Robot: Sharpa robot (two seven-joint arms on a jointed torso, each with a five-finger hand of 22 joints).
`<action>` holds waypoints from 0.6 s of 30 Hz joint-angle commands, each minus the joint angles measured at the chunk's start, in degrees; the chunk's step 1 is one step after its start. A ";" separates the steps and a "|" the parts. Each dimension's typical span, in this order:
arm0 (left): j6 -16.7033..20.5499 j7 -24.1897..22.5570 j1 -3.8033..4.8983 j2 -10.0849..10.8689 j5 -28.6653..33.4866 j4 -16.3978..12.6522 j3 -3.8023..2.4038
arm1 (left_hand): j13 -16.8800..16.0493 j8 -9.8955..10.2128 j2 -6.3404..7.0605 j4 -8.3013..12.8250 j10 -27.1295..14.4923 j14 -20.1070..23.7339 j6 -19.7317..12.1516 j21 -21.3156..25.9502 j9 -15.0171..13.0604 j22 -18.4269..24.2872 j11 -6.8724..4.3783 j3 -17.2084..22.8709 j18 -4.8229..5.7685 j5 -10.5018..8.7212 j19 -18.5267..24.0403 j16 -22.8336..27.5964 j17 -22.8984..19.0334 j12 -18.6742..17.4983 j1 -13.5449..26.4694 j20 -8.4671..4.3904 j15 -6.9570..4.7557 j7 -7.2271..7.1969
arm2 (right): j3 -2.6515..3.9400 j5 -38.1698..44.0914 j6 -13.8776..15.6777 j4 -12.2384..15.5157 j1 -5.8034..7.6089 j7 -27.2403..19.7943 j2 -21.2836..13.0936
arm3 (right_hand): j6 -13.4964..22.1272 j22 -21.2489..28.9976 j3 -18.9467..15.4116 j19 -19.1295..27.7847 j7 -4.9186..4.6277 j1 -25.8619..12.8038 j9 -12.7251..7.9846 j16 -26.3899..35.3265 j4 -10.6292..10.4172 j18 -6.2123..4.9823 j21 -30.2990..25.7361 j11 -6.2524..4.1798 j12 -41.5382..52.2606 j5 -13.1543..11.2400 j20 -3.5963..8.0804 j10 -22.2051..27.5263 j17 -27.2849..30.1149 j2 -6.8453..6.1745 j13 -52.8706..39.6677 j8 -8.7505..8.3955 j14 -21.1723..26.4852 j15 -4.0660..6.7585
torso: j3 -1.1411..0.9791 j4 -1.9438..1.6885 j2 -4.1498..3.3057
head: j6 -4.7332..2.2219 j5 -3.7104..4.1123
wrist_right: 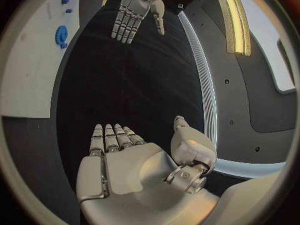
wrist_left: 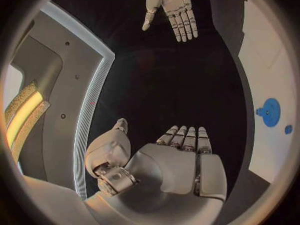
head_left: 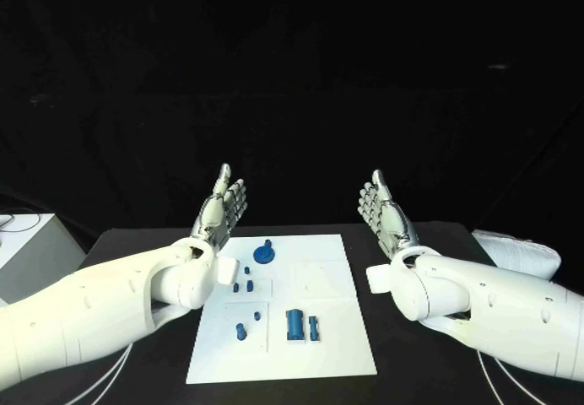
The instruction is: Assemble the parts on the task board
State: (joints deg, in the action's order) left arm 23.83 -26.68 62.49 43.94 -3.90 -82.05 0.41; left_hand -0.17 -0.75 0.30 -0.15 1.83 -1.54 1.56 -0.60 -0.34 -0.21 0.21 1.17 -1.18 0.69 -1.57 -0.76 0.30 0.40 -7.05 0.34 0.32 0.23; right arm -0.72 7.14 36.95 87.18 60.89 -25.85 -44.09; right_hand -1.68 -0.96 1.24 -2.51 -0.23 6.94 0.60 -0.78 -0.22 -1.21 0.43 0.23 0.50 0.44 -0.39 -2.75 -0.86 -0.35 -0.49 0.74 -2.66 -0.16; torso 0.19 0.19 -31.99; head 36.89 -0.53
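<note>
Holding my left hand (head_left: 220, 211) and right hand (head_left: 387, 215) raised, empty and flat-fingered, I judged assembly unfinished: blue parts (head_left: 296, 324) lay scattered across the task board (head_left: 328, 354) mid-surface.

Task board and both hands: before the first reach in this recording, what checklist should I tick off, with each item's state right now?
1. Left hand empty, fingers apart: ok.
2. Right hand empty, fingers apart: ok.
3. Both hands raised off the white rectangular task board, touching nothing: ok.
4. Blue round part with a knob visible near the board's far edge, unobstructed: ok.
5. Large blue upright block and the slim blue piece beside it stand apart on the near half: ok.
6. Small blue parts already seated in their slots or merely lying loose: cannot tell.
</note>
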 commanded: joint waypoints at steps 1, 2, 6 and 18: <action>12.38 -2.29 -0.75 0.25 2.56 -2.84 -0.18 | 0.17 0.75 -0.30 0.15 -1.83 1.54 -1.56 0.60 0.34 0.21 -0.21 -1.17 1.18 -0.69 1.57 0.76 -0.30 -0.40 7.05 -0.34 -0.32 -0.23 | 0.43 -6.35 6.40 1.84 -0.48 -3.67 -0.41 | 1.68 0.96 -1.24 2.51 0.23 -6.94 -0.60 0.78 0.22 1.21 -0.43 -0.23 -0.50 -0.44 0.39 2.75 0.86 0.35 0.49 -0.74 2.66 0.16 | -0.16 -0.16 0.68 | -1.98 0.42; 13.67 -2.43 -1.01 0.33 2.78 -3.67 -0.22 | 0.17 0.75 -0.30 0.15 -1.83 1.54 -1.56 0.60 0.34 0.21 -0.21 -1.17 1.18 -0.69 1.57 0.76 -0.30 -0.40 7.05 -0.34 -0.32 -0.23 | 0.56 -6.69 6.73 2.25 -0.59 -3.79 -0.49 | 1.68 0.96 -1.24 2.51 0.23 -6.94 -0.60 0.78 0.22 1.21 -0.43 -0.23 -0.50 -0.44 0.39 2.75 0.86 0.35 0.49 -0.74 2.66 0.16 | -0.18 -0.17 0.73 | -2.20 0.47; 18.06 -2.88 -1.88 0.61 3.52 -6.47 -0.35 | 0.17 0.75 -0.30 0.15 -1.83 1.54 -1.56 0.60 0.34 0.21 -0.21 -1.17 1.18 -0.69 1.57 0.76 -0.30 -0.40 7.05 -0.34 -0.32 -0.23 | 0.72 -7.14 7.17 2.77 -0.73 -3.94 -0.60 | 1.68 0.96 -1.24 2.51 0.23 -6.94 -0.60 0.78 0.22 1.21 -0.43 -0.23 -0.50 -0.44 0.39 2.75 0.86 0.35 0.49 -0.74 2.66 0.16 | -0.19 -0.19 0.81 | -2.51 0.53; 20.29 -3.12 -2.33 0.76 3.90 -7.90 -0.41 | 0.17 0.75 -0.30 0.15 -1.83 1.54 -1.56 0.60 0.34 0.21 -0.21 -1.17 1.18 -0.69 1.57 0.76 -0.30 -0.40 7.05 -0.34 -0.32 -0.23 | 0.72 -7.14 7.17 2.77 -0.73 -3.94 -0.60 | 1.68 0.96 -1.24 2.51 0.23 -6.94 -0.60 0.78 0.22 1.21 -0.43 -0.23 -0.50 -0.44 0.39 2.75 0.86 0.35 0.49 -0.74 2.66 0.16 | -0.19 -0.19 0.81 | -2.51 0.53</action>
State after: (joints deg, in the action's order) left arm 42.16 -28.49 60.14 44.74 -0.45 -89.78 0.06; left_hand -0.05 -0.19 -0.06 0.00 0.22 -0.21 0.30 -0.20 -0.05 -0.05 0.01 0.24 -1.18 0.20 -0.19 -0.19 0.05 0.37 -0.36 0.01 0.01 -0.01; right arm -0.04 0.29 43.71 89.84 60.20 -28.39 -44.67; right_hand -0.21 -0.05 0.23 -0.27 0.02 0.30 0.05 -0.35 0.00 -0.35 0.28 -0.03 0.29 0.19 -0.02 -0.28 -0.05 0.01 -0.05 0.20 -0.28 0.01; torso -0.01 0.00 -31.19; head 34.38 0.00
